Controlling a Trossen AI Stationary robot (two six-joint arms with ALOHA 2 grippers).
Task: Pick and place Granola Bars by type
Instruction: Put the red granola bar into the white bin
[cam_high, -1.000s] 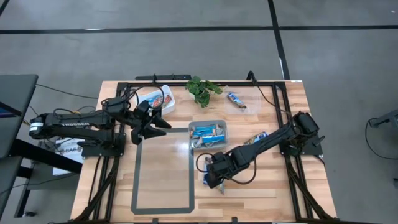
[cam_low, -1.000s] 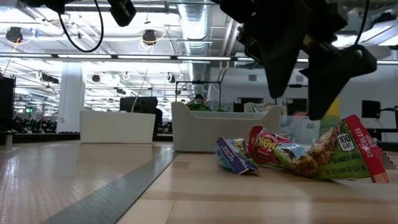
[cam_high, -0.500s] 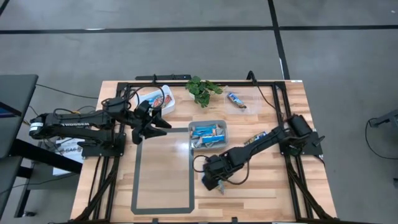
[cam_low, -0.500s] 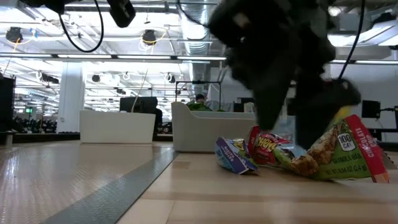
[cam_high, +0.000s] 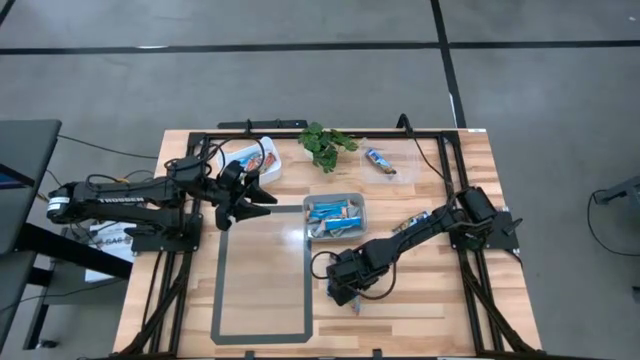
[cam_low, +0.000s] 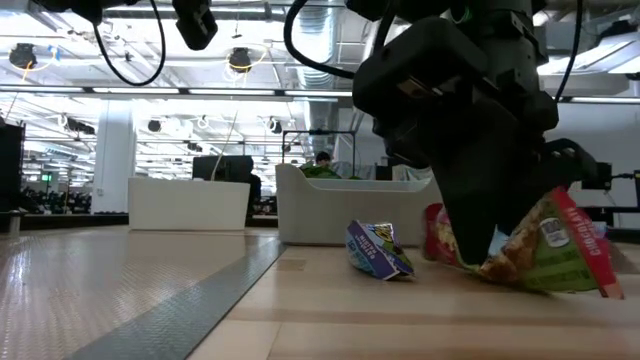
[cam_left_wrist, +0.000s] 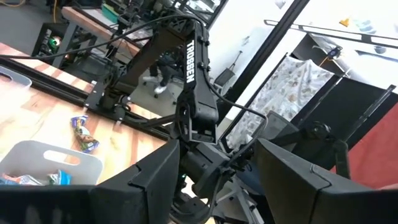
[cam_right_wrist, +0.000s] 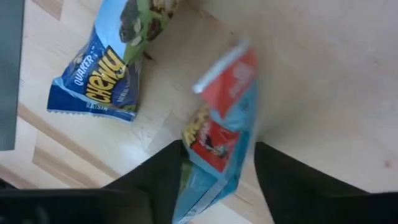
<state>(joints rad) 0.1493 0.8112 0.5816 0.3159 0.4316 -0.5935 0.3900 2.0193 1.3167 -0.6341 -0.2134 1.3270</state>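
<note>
Two granola bars lie on the wood near the table's front middle: a blue bar (cam_right_wrist: 102, 81) (cam_low: 375, 250) and a multicoloured red, green and light-blue bar (cam_right_wrist: 221, 134) (cam_low: 550, 250). My right gripper (cam_high: 343, 292) (cam_right_wrist: 217, 180) points steeply down over them and is closing on the multicoloured bar. My left gripper (cam_high: 262, 192) (cam_left_wrist: 217, 186) hovers level and open near the white tub at the far left, holding nothing. More bars lie in a grey bin (cam_high: 358, 205), a white tub (cam_high: 268, 168) and a clear tray (cam_high: 400, 172). My right gripper has the multicoloured bar between its two fingers, still closing on its long edges (cam_right_wrist: 193, 146) near one end. The fingers come from above, pointing steeply down and lying across the bar. The bar's lower part rests on the table, and its red end (cam_low: 590, 245) is tilted up.
A green plant sprig (cam_high: 325, 145) lies at the far middle. A grey taped rectangle (cam_high: 222, 290) marks the table's left-centre. Black frame rails (cam_high: 470, 290) run along both sides and the far edge. Bare wood lies near the front right.
My right gripper has come down onto the pile near the front middle and drawn its fingers in on the multicoloured bar. That bar has shifted. The blue bar has stayed in place.
</note>
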